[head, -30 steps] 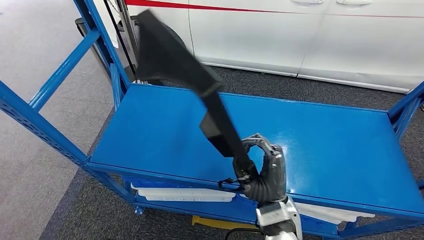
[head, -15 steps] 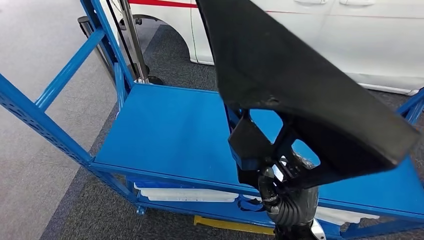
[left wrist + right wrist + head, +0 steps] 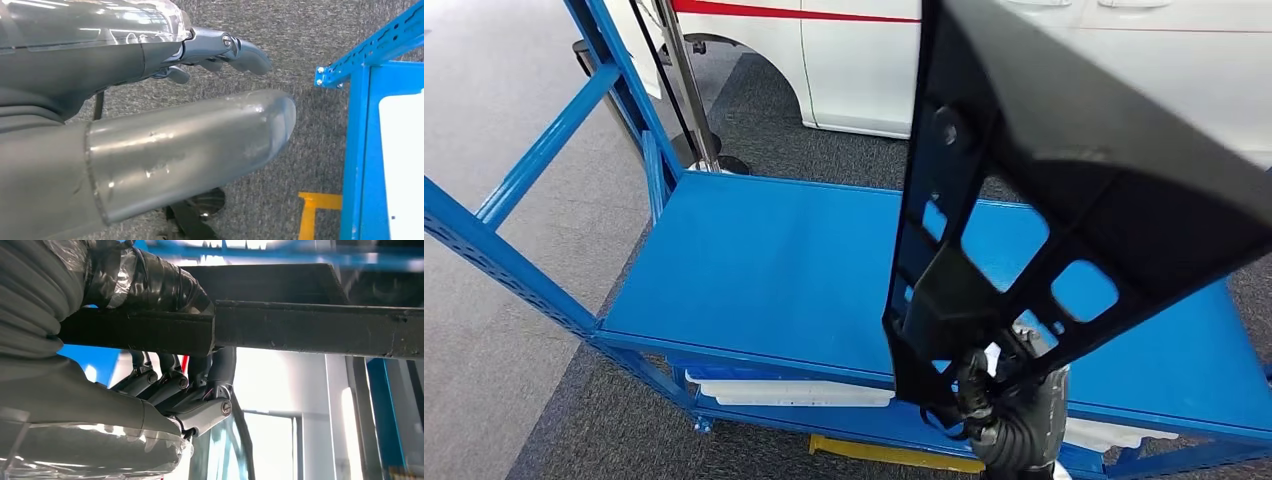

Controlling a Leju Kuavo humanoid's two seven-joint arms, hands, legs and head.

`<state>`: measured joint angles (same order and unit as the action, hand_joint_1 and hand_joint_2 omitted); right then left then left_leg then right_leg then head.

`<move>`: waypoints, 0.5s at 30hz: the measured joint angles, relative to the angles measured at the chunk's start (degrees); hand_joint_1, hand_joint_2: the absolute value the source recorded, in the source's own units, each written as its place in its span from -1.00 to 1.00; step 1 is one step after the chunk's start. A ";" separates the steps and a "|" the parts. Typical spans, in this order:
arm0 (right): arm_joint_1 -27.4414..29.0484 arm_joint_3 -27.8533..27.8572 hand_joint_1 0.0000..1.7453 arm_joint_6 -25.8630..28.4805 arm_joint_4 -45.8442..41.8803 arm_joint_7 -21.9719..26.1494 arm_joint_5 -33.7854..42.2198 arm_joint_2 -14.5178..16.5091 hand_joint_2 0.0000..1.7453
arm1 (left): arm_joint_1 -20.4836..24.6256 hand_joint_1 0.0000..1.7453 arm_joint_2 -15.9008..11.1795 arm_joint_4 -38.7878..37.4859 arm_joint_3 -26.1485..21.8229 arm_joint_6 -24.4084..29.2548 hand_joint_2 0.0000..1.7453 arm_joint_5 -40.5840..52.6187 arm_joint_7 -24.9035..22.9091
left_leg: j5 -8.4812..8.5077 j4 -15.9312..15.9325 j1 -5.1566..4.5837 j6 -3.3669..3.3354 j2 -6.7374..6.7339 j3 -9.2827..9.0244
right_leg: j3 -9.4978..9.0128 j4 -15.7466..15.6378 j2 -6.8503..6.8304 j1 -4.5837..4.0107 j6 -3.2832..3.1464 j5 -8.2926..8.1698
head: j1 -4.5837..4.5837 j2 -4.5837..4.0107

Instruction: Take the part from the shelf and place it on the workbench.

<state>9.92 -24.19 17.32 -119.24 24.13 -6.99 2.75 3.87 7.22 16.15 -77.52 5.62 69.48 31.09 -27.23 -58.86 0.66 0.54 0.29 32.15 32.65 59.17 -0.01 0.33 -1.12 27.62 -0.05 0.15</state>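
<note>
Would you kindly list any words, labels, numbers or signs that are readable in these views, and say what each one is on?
No readable text, number or brand in any view.
Black part, held by the right hand: no label visible.
Blue shelf: bare painted surface, no marking.
White car: a red stripe, no lettering.
Floor by the shelf in the left wrist view: a yellow line, no characters.

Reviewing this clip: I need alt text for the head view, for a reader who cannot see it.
The robot's right hand holds a large black part with cut-out openings raised close to the camera, above a blue shelf. White parts lie on the tier below, and a white car stands behind on grey carpet.
</note>
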 joint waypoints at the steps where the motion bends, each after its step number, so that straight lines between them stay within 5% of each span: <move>1: 0.99 0.02 1.00 -1.58 0.19 1.06 0.20 0.00 1.00 | 0.08 -1.00 0.01 -0.04 -0.11 0.10 -1.00 -0.17 -0.02 | -0.16 0.41 -0.14 -0.30 0.07 -0.14 | 0.10 0.04 0.00 -0.06 0.32 -0.08 | 0.01 0.00; 3: 3.09 -0.04 1.00 -3.67 0.69 4.02 0.98 -0.11 1.00 | 0.12 -1.00 0.07 -0.15 -0.30 -0.09 -1.00 -0.35 -0.03 | 0.37 0.85 0.01 -1.05 0.09 -0.09 | 0.20 0.11 0.01 -0.05 0.99 -0.04 | 0.01 0.00; 5: 4.95 -0.12 1.00 -4.38 1.18 6.99 1.78 -0.38 1.00 | 0.16 -1.00 0.15 -0.23 -0.46 -0.49 -1.00 -0.37 -0.23 | 0.94 1.41 0.31 -1.87 -0.05 -0.01 | 0.92 2.14 0.03 -0.01 1.52 2.16 | 0.02 0.00; 8: 6.82 -0.28 1.00 -4.14 1.54 9.26 2.19 -0.87 1.00 | 0.24 -1.00 0.19 -0.26 -0.51 -0.63 -1.00 -0.12 -0.97 | 1.42 1.44 0.27 -2.44 -0.32 0.69 | 4.44 11.71 0.03 0.26 1.97 8.40 | 0.03 0.00; 10: 7.61 -0.43 1.00 -3.87 1.56 9.70 2.32 -1.11 1.00 | 0.25 -1.00 0.19 -0.26 -0.51 -0.60 -1.00 0.21 -1.34 | 1.71 1.15 0.24 -2.41 -0.43 1.38 | 4.91 14.63 0.02 0.46 2.17 9.05 | 0.03 0.00; 15: 8.39 -0.48 1.00 -3.77 0.63 9.83 2.30 -1.42 1.00 | 0.35 -1.00 0.31 -0.42 -0.51 -0.66 -1.00 0.86 -1.64 | 2.47 0.05 0.17 -1.38 -0.34 2.67 | -4.05 0.61 0.15 0.55 1.76 3.62 | 0.02 0.00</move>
<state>18.31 -24.67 13.55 -118.61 33.95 -4.69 1.33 4.22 7.52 15.73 -78.03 4.96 70.35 29.45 -24.76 -58.80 0.84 -0.84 -0.05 34.82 28.61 59.78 0.14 0.88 0.64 31.24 -0.03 0.15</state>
